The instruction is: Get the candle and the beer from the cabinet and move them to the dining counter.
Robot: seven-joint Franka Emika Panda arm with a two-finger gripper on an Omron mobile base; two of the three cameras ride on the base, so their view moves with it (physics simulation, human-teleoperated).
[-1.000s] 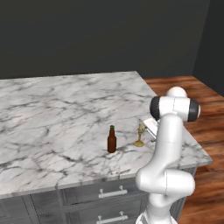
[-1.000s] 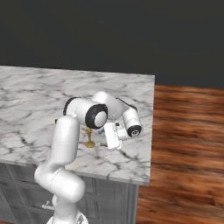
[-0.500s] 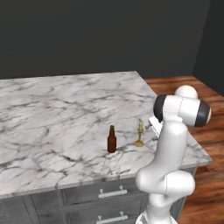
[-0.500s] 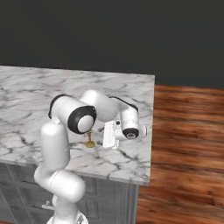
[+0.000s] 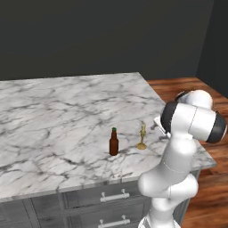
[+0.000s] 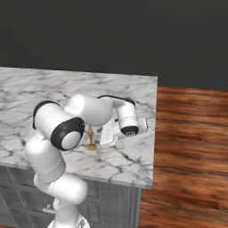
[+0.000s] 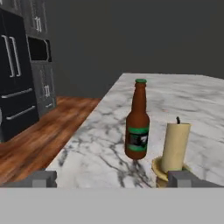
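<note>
Left base view: brown beer bottle with green cap standing upright on the dining counter, near the front edge. Brass candlestick with its cream candle upright just to the right of the bottle, apart from it, not touching. White arm rising from lower right, elbow bulking large at the counter's right end; hand mostly hidden behind it, just beyond the candle. Grey drawers with silver bar handles under the slab. Wooden floor to the right.

Right base view: arm bent over the counter's right part, hand lying level above the marble. Candle's golden base peeking out between the big elbow joint and the hand. Bottle hidden behind the arm. Jaws not readable here.

Hand view: looking along the counter at low height. Beer upright, dark greenish label facing the camera. Candle closer and to its right, cream stick with dark wick in a brass cup. Gripper spread wide, released, nothing between the two dark tips; right fingertip just in front of the candle's holder. Dark tall appliance and wood floor off to the left.
</note>
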